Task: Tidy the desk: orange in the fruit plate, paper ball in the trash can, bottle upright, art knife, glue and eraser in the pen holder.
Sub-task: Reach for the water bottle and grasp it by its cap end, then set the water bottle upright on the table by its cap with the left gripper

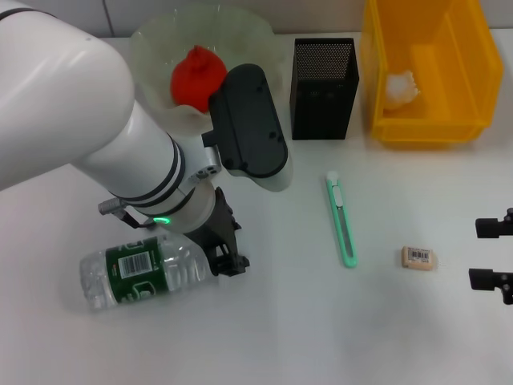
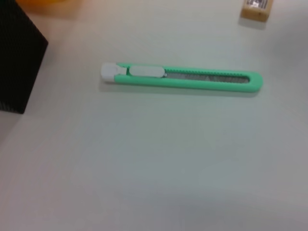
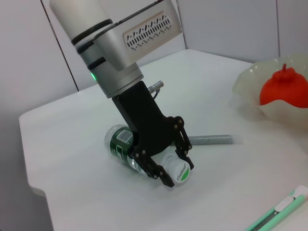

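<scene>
The left tool (image 3: 168, 166) is closing on the neck of the clear green-labelled plastic bottle (image 1: 140, 271) lying on the white counter (image 1: 280, 337) — light, probably slippery; the right tool (image 1: 493, 253) stands apart.

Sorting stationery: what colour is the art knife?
Green art knife, white slider; left wrist view.

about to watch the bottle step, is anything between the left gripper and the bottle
Nothing visible. The left gripper is already at the neck of the lying bottle, a finger on either side just behind the cap, with a grey rod lying close behind it. The right gripper waits at the desk's right edge.
</scene>
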{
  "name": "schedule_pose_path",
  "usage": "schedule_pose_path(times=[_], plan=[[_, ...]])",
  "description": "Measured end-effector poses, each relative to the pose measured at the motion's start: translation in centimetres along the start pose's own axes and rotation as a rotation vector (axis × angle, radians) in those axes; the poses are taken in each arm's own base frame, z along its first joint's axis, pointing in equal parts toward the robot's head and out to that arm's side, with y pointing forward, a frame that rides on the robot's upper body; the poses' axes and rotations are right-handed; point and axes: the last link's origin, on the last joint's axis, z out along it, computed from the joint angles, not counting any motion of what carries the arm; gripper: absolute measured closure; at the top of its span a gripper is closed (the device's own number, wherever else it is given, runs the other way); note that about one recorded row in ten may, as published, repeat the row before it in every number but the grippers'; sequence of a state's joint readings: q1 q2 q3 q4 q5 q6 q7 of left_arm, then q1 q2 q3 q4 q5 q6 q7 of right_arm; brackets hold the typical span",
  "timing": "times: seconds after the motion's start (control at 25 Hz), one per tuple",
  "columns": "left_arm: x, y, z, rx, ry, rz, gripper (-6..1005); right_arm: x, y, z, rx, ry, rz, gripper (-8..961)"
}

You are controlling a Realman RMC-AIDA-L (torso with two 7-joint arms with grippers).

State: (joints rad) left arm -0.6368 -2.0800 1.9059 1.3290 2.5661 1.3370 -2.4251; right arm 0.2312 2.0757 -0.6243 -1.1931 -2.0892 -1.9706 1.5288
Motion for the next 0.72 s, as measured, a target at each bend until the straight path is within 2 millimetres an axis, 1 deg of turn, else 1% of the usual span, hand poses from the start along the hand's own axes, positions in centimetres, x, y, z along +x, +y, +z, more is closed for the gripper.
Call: schedule_pose_path(times=[0.12, 0.16, 0.2, 0.32, 0.36, 0.4, 0.56, 0.64, 0.68, 0.72], plan=[[0.0, -0.1, -0.1, 0.007, 0.014, -0.011, 486, -0.1, -0.1, 0.2, -0.006, -0.004, 0.001, 197], [0.0, 0.0, -0.6, 0.010, 0.045, -0.027, 500, -0.2, -0.1, 0.3, -0.009, -0.006, 0.001, 197], [0.0, 0.0, -0.6, 0.010, 0.045, -0.027, 514, -0.2, -0.1, 0.3, -0.009, -0.006, 0.001, 197], [0.0, 0.1, -1.9, 0.029, 0.115, -0.056, 556, -0.4, -0.2, 0.5, -0.015, -0.009, -0.005, 198], [-0.4, -0.1, -2.9, 0.045, 0.160, -0.090, 556, -0.7, -0.4, 0.7, -0.019, -0.012, -0.010, 198], [-0.4, -0.1, -2.9, 0.045, 0.160, -0.090, 555, -0.7, -0.4, 0.7, -0.019, -0.012, -0.010, 198], [-1.8, -0.4, -5.4, 0.068, 0.285, -0.175, 555, -1.3, -0.7, 1.1, -0.031, -0.016, -0.020, 199], [-3.0, -0.7, -6.6, 0.067, 0.361, -0.227, 555, -1.7, -0.8, 1.3, -0.039, -0.017, -0.024, 199], [-3.5, -0.8, -6.9, 0.063, 0.390, -0.248, 556, -1.8, -0.9, 1.4, -0.043, -0.018, -0.024, 199], [-3.5, -0.8, -6.9, 0.063, 0.390, -0.248, 556, -2.0, -0.9, 1.6, -0.050, -0.019, -0.024, 200]])
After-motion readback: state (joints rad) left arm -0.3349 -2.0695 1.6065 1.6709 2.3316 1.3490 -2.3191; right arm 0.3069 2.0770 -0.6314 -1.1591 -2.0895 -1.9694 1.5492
